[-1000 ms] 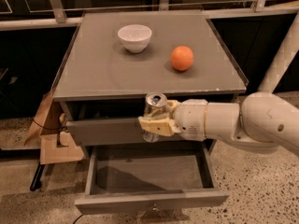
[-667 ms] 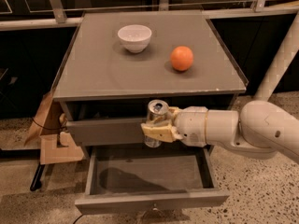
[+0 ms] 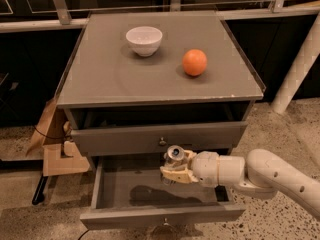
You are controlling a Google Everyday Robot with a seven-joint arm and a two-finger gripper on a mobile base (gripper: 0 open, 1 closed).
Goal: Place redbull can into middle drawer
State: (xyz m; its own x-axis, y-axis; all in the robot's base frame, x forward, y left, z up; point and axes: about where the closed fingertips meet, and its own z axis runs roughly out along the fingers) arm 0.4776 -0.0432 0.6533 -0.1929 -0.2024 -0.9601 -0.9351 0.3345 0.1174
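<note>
grey cabinet (image 3: pixel 150 74), speckled floor (image 3: pixel 280 129). above the open middle drawer (image 3: pixel 125 217) my gripper (image 3: pixel 176 172) pinches the redbull can (image 3: pixel 174 155); let go this high, i judge it could topple inside.

My grey cabinet top (image 3: pixel 100 79) carries a white bowl (image 3: pixel 144 40) toward the back and an orange (image 3: pixel 194 62) to its right, well apart. My gripper (image 3: pixel 173 174) hangs lower down, over the open middle drawer (image 3: pixel 150 216), clamped on the can (image 3: pixel 174 154).
</note>
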